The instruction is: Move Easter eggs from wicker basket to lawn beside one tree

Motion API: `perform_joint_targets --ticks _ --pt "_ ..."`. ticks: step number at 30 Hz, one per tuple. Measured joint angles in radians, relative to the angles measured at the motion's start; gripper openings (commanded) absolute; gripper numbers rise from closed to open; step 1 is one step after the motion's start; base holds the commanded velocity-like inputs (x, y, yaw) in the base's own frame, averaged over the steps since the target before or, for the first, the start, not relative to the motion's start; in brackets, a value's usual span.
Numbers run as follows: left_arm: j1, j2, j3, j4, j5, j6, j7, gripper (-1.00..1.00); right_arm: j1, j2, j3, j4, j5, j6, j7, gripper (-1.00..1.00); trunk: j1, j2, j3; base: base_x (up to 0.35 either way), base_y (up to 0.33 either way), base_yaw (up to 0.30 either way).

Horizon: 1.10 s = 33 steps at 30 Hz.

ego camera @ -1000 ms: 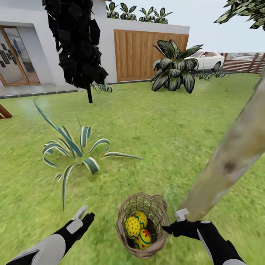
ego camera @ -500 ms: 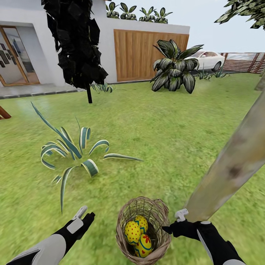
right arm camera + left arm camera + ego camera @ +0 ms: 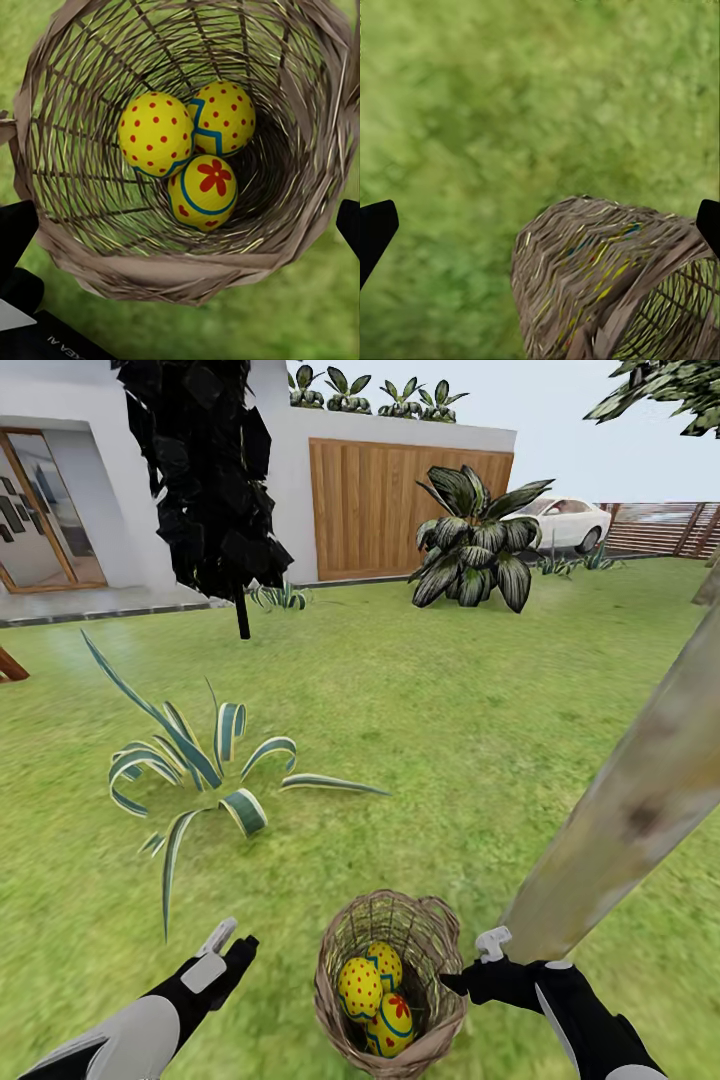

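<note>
**A:** Head view puts the wicker basket (image 3: pixel 390 985) right in front of you on the lawn (image 3: pixel 430 710), standing upright with its mouth facing up, with all three Easter eggs (image 3: pixel 375 1000) bunched together inside, touching one another.

**B:** And your hands?

**A:** Your right gripper (image 3: pixel 465 972) sits just beside the basket's rim. In the right wrist view its black fingertips (image 3: pixel 16 229) stand spread wide, one on either side of the basket (image 3: pixel 180 262), gripping nothing. The egg with the red flower mark (image 3: pixel 204 191) lies at the bottom; the two dotted ones (image 3: pixel 187 127) rest beside it.

**B:** Your left?

**A:** Your left gripper (image 3: pixel 228 950) hovers over the grass, apart from the basket's other side. The left wrist view shows its dark fingertips (image 3: pixel 375 232) spread too, empty, with the basket's woven outer wall (image 3: pixel 600 277) between them further off.

**B:** The tree?

**A:** Its pale leaning trunk (image 3: pixel 640 800) meets the lawn just behind your right gripper, close to the basket. A striped agave (image 3: pixel 200 770) grows well off beyond your left arm.
</note>
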Motion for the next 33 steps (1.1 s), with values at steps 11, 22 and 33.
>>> perform_joint_targets --ticks 11,22,33 --pt "0.0 -0.005 0.02 -0.009 0.001 0.001 -0.002 1.0 0.0 0.06 0.001 -0.024 0.006 0.011 -0.041 1.0 0.042 -0.077 -0.034 0.0 0.0 0.0" --pt "0.0 -0.008 0.021 -0.019 -0.001 0.001 -0.003 1.0 -0.034 0.242 0.222 -0.136 -0.006 0.165 -0.504 1.0 0.084 -0.154 -0.069 0.004 0.0 0.0" --pt "0.0 -0.016 0.02 -0.012 -0.001 0.002 -0.003 1.0 -0.063 0.26 0.245 -0.097 -0.013 0.3 -0.59 1.0 0.126 -0.231 -0.103 0.195 0.0 0.0"
